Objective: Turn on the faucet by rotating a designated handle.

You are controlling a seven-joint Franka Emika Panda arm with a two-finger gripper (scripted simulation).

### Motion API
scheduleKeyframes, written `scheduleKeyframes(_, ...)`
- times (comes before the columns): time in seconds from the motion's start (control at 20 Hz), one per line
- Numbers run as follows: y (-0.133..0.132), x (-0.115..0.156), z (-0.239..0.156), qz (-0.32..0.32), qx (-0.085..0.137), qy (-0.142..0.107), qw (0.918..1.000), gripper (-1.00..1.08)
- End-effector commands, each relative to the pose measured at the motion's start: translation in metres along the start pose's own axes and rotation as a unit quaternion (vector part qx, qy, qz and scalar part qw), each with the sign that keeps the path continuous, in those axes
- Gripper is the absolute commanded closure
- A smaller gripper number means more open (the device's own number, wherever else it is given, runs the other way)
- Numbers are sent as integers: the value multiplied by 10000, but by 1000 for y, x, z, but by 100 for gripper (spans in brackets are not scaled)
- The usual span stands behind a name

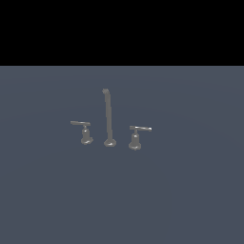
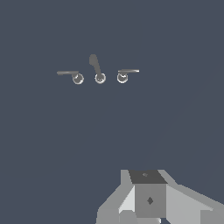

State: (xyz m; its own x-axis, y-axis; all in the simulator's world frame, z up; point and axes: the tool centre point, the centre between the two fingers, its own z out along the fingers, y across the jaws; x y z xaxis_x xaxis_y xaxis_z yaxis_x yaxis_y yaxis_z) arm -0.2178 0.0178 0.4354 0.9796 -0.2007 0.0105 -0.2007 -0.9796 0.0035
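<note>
Faucet [image 1: 110, 119] parts sit in a short row out on the flat blue-grey desk [image 1: 190, 190], all three standing upright on their own bases and not touching each other. Going from the exterior view's left: first up is the twin handle [image 1: 85, 131], a short grey lever on a flared round base with its bar sticking out toward the exterior view's left. Just beside it, in the middle, is the tall thin spout [image 1: 108, 116], way taller than either handle and bent over at the tip. Then on the exterior view's right comes the designated handle [image 1: 137, 136], same T-lever shape, but its bar juts toward the exterior view's right. It sits slightly lower in that picture than its twin, so it looks a touch bigger.

From my wrist view I'm looking down on the same three pieces, so I mostly see the round bases with the two bars pointing away from each other and the spout between them. As for my pincer [image 2: 148, 199], only the blocky grey body shows at the edge of the wrist view, well apart from the designated handle. The fingertips aren't visible, so honestly I can't tell whether it's open or closed. It isn't touching anything that I can see.
</note>
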Motion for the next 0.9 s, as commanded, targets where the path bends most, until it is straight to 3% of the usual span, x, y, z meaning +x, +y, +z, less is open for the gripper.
scheduleKeyframes(0.0,-6,9,15,318,2,-4,9995,108)
scheduleKeyframes(0.4,-20,42,63,1352,6,-14,9908,108)
scheduleKeyframes(0.85,-28,82,117,2499,11,-26,9683,108)
